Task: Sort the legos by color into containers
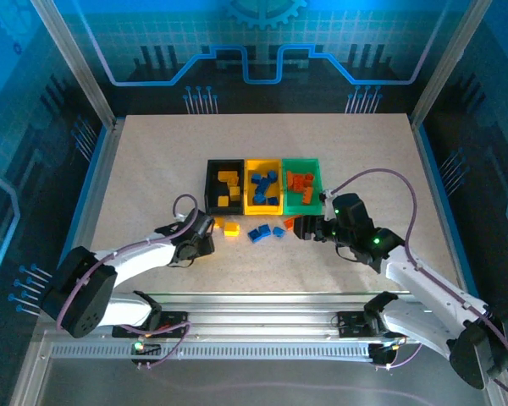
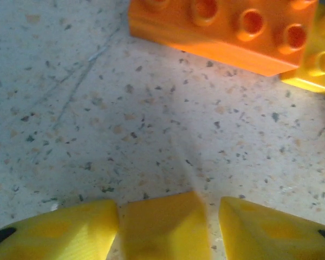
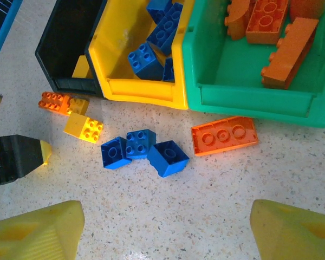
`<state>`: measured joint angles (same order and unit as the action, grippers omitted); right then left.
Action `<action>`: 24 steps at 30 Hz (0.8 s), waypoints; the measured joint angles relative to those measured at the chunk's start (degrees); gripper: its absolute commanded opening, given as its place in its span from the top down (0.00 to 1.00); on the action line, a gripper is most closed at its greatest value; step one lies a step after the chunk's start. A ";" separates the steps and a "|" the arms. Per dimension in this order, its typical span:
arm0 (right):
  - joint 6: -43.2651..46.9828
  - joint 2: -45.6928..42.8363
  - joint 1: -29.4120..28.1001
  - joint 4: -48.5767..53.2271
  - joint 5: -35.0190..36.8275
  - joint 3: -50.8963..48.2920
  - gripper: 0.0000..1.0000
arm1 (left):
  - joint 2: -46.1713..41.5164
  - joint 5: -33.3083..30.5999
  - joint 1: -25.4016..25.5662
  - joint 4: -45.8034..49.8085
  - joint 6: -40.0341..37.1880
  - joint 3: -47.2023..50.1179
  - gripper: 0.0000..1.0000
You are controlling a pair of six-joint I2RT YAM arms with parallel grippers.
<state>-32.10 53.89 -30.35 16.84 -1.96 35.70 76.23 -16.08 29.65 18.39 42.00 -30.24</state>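
Seen from above, three bins stand in a row at the middle of the tabletop [image 1: 152,161]. The black bin [image 1: 208,186] holds yellow legos [image 1: 229,179], the yellow bin [image 1: 264,210] blue ones, and the green bin [image 1: 302,162] orange ones. Loose legos [image 1: 258,233] lie just on the near side of the bins, between the left jaws and the right jaws. In the left wrist view the left jaws stand narrow, with a yellow piece [image 2: 162,227] between the fingers [image 2: 54,233]; I cannot tell if it is gripped. An orange lego [image 2: 222,32] lies ahead. In the right wrist view the right jaws are wide and hold nothing, and three blue legos [image 3: 141,143] lie before the yellow bin.
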 measured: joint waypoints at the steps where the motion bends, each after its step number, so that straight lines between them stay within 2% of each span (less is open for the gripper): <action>1: 0.00 -0.22 0.00 0.02 0.02 0.00 0.18 | 0.20 -0.35 0.00 0.44 0.00 -0.17 0.57; 7: 0.02 -0.33 -0.02 0.11 0.20 0.00 0.18 | 0.15 -1.07 0.59 2.40 0.07 -1.29 0.70; 14: 0.00 -0.42 0.00 0.20 0.46 -0.02 0.18 | -3.74 1.53 4.61 4.42 0.09 -4.07 0.70; 19: -0.02 -0.66 0.00 0.11 0.63 -0.04 0.18 | -3.93 1.49 4.11 5.81 -0.83 -16.46 0.70; 24: 0.00 -0.66 0.00 0.22 1.60 -0.04 0.18 | 7.96 0.87 -0.04 4.61 -3.63 -32.68 0.72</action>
<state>-32.10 53.23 -30.35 17.06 -0.36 35.66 84.18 -15.20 29.61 23.00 38.37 -62.92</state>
